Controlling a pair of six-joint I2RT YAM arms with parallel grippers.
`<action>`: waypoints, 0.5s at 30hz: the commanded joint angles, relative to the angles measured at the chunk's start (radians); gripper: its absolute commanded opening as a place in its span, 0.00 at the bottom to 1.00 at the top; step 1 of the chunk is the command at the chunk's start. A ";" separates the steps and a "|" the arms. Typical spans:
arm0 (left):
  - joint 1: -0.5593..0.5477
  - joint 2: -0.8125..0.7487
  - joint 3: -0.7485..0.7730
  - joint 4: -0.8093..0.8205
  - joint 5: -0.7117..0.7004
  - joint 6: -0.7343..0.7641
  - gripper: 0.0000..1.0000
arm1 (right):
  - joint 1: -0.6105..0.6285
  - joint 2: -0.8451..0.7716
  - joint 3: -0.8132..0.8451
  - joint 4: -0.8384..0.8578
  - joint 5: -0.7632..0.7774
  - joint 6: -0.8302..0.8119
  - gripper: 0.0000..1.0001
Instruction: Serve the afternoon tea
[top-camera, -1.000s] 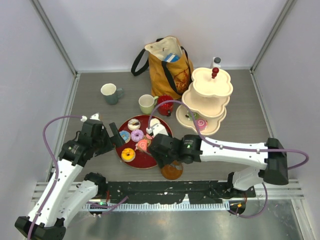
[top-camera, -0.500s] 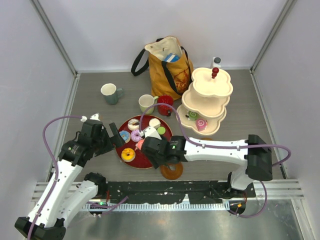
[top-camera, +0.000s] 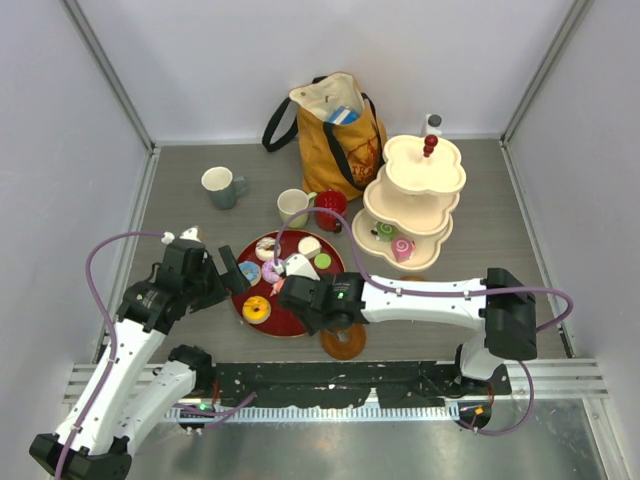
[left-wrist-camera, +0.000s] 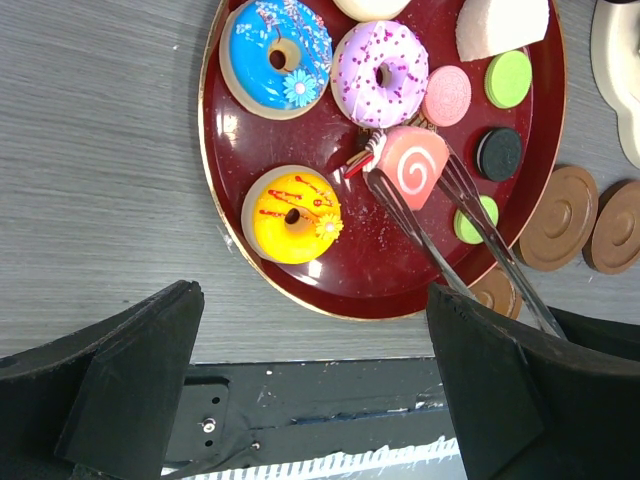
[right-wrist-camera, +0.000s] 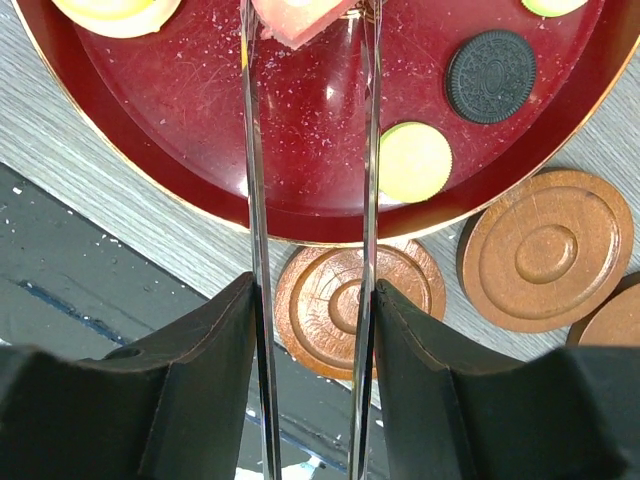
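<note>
right gripper (right-wrist-camera: 312, 300) clamped on tongs (right-wrist-camera: 250, 150) | roll cake (left-wrist-camera: 415, 172) straight ahead, between the 2 tong tips | left gripper (left-wrist-camera: 312, 300) spread wide, empty, farther off

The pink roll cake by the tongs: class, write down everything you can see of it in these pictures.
The pink roll cake is a small toy slice, salmon pink with a white spiral on its face. It sits within the red tray, just below the purple donut, its face turned up. The two tips of the metal tongs, held in the right end effector, stand against its opposite sides. Whether it is lifted off the tray cannot be told.
</note>
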 joint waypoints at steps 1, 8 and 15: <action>0.006 -0.004 -0.001 0.036 0.013 0.010 1.00 | 0.006 -0.094 0.015 0.006 0.067 0.030 0.40; 0.006 -0.004 0.000 0.035 0.013 0.010 1.00 | -0.007 -0.278 -0.061 -0.019 0.136 0.065 0.38; 0.004 -0.004 0.000 0.036 0.011 0.010 1.00 | -0.149 -0.471 -0.216 -0.030 0.110 0.111 0.37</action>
